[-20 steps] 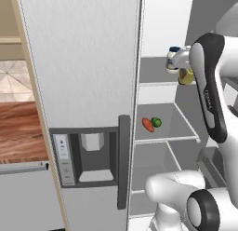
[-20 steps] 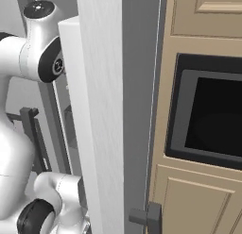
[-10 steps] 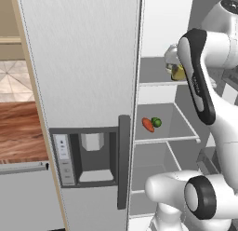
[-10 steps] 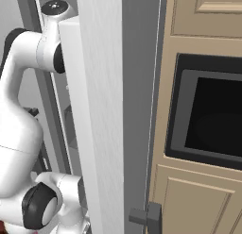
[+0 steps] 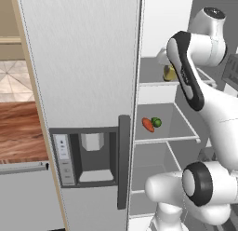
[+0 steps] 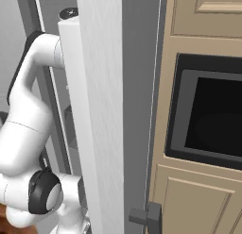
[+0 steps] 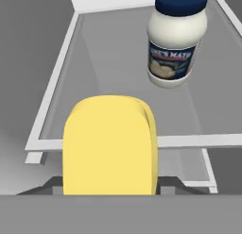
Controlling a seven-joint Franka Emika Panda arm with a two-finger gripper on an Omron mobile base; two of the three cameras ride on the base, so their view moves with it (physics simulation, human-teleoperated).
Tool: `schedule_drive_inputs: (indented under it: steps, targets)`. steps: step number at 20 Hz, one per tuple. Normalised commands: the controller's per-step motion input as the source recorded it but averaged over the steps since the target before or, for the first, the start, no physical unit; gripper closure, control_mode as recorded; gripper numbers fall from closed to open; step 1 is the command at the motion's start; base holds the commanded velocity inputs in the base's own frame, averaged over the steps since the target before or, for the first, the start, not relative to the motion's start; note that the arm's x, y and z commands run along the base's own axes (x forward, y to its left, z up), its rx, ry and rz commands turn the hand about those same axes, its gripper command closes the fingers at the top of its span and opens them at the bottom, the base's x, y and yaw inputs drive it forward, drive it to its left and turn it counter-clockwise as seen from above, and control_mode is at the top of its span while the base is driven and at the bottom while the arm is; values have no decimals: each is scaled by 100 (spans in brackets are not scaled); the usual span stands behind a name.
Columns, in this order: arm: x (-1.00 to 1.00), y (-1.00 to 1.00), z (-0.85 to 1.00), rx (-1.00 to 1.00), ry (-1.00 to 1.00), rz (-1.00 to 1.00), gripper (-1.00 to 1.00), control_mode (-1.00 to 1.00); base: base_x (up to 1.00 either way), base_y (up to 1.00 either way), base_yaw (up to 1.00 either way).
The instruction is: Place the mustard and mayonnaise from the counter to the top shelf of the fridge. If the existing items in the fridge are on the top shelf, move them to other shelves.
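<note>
The gripper [image 7: 109, 193] holds the mustard [image 7: 109, 146] between its fingers, at the front edge of the top shelf [image 7: 108, 63] in the fridge [image 5: 83, 62]. The mayonnaise [image 7: 176, 37] stands upright further back on that shelf. The carrot [image 5: 147, 125] and green vegetable [image 5: 156, 122] lie touching on the shelf below.

Surface finishes, fridge scene

The fridge [image 5: 83, 62] door is showing brushed silver-grey metal with fine vertical grain, its handle [image 5: 123, 162] reading matt dark plastic. The top shelf [image 7: 108, 54] is looking like smooth grey glass with a pale rim. The mustard [image 7: 109, 146] is appearing as matt yellow plastic, the mayonnaise [image 7: 176, 37] glossy white with a paper-like label. The counter [image 5: 21, 132] is showing reddish wood grain.
</note>
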Motion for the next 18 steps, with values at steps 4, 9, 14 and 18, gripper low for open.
schedule_drive_inputs:
  steps: [4, 9, 14, 18]
  targets:
    - [61, 0, -14, 0, 1, 1, 100, -100, 0, 0, 0]
    - [56, 0, -8, 0, 0, 2, 100, -100, 0, 0, 0]
    - [31, 0, -10, 0, 5, 3, 100, -100, 0, 0, 0]
    - [26, 0, -28, 0, 8, 2, 100, -100, 0, 0, 0]
